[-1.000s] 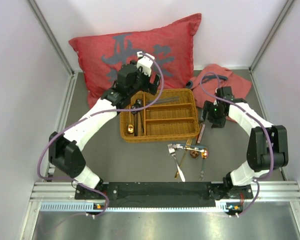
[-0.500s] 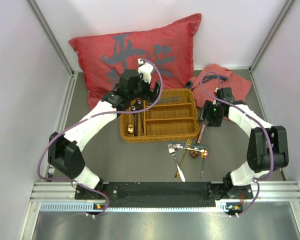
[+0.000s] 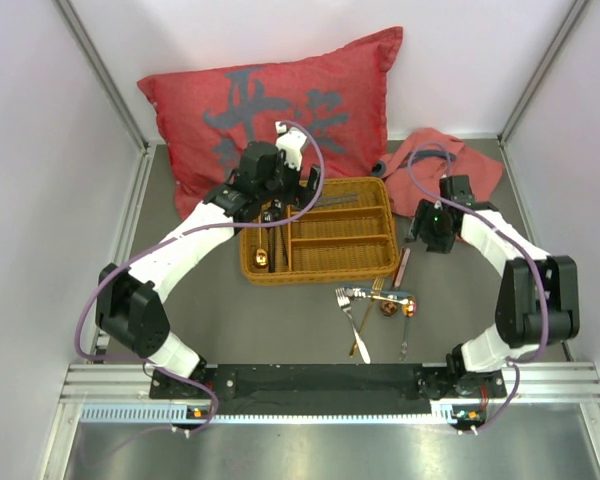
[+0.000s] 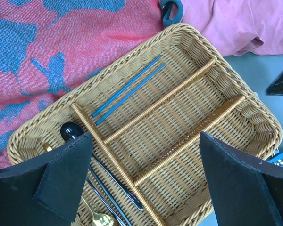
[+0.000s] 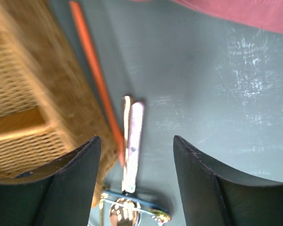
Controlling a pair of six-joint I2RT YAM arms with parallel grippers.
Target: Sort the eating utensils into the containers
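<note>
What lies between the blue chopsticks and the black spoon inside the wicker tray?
A woven divider. The left wrist view shows the blue chopsticks in one compartment and the black spoon in the next one of the wicker tray.

We get bright, even light in the top view, with only soft shadow hugging the wicker tray point(image 3: 320, 240) and a pale sheen on the metal rail point(image 3: 280, 413) at six o'clock. Our right wrist view smears the tray at nine o'clock and shows white glare on the table point(image 5: 236, 94) at two o'clock; the left wrist view is sharp.
</note>
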